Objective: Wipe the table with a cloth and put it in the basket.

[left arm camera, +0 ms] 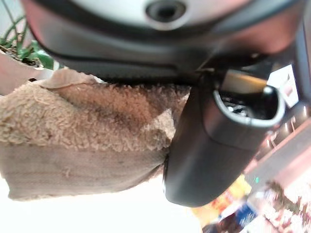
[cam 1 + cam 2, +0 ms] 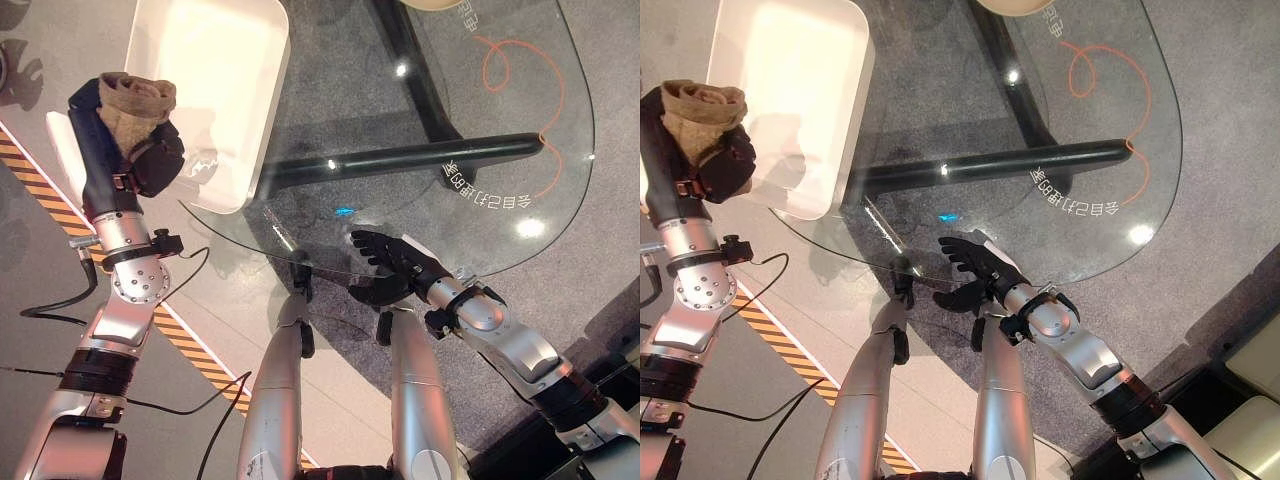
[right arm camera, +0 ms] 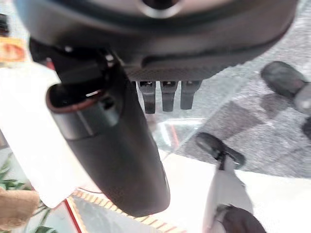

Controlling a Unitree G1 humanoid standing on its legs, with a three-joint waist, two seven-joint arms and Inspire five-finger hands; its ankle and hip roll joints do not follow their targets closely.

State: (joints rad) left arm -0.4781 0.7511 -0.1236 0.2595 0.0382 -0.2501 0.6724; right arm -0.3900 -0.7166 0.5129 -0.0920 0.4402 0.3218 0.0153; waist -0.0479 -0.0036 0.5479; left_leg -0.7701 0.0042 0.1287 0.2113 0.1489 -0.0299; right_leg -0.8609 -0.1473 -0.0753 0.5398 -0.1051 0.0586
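Left hand [image 2: 135,150] fingers clasp the cloth [image 2: 135,105].

The white basket [image 2: 205,95] is cut off at the top edge. The cloth [image 2: 138,105] partly hides the left hand's [image 2: 150,155] fingers. A potted plant [image 1: 22,51] is partly hidden behind the cloth.

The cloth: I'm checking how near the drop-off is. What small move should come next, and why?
Probably carry the left hand a little further over the white basket, then release. It grips the tan cloth just beside the basket's near edge, not yet over its hollow. The right hand hovers open above the glass table.
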